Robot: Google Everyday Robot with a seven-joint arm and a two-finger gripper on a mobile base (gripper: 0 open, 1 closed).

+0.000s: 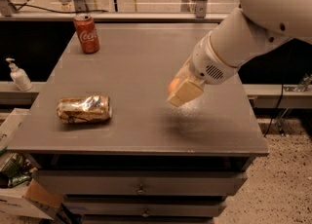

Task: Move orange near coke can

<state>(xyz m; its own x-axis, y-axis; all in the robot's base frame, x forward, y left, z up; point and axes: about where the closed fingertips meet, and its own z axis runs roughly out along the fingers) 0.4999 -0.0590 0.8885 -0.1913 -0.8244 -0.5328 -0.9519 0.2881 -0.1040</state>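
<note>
The red coke can stands upright at the far left corner of the grey table. My gripper hangs above the table's right half, held clear of the surface, with its shadow below it. It is shut on the orange, of which only a small orange edge shows at the left side of the cream fingers. The orange is well to the right of the coke can and nearer the front.
A crushed gold-and-silver can lies on its side at the table's front left. A white soap dispenser stands on a ledge left of the table. Drawers run below the tabletop; a cardboard box sits on the floor at lower left.
</note>
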